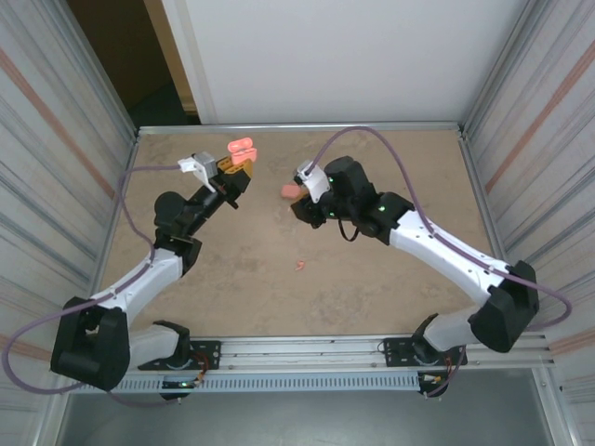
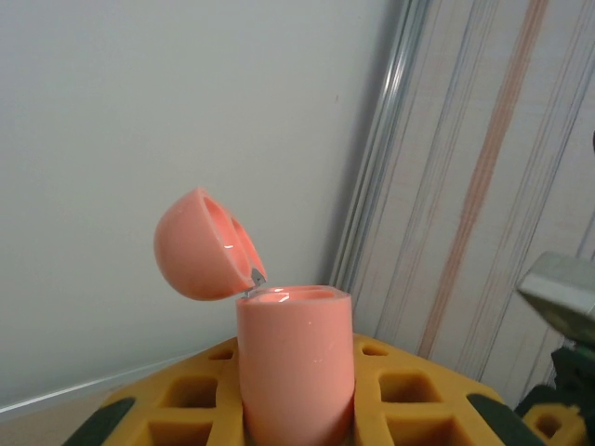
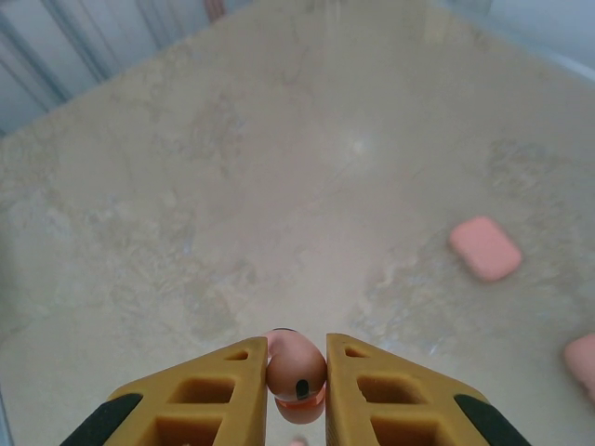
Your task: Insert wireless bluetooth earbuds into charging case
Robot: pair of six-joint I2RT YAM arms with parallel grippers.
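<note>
My left gripper (image 1: pixel 237 168) (image 2: pixel 296 395) is shut on a salmon-pink charging case (image 2: pixel 297 358) (image 1: pixel 242 147), held upright above the table's left half. Its lid (image 2: pixel 200 243) is flipped open to the left and the top recess is exposed. My right gripper (image 1: pixel 299 206) (image 3: pixel 296 358) hovers over the middle of the table, to the right of the left one. It is shut on one small pink earbud (image 3: pixel 296 369), pinched between the yellow fingers (image 3: pixel 218 395). Another tiny pink earbud (image 1: pixel 299 264) lies loose on the table nearer the front.
A closed pink case (image 3: pixel 484 248) lies flat on the beige table (image 1: pixel 372 279), and a second pink case (image 3: pixel 584 360) lies at the right edge of the right wrist view. A pink thing (image 1: pixel 290 190) shows beside the right gripper. Striped walls enclose both sides.
</note>
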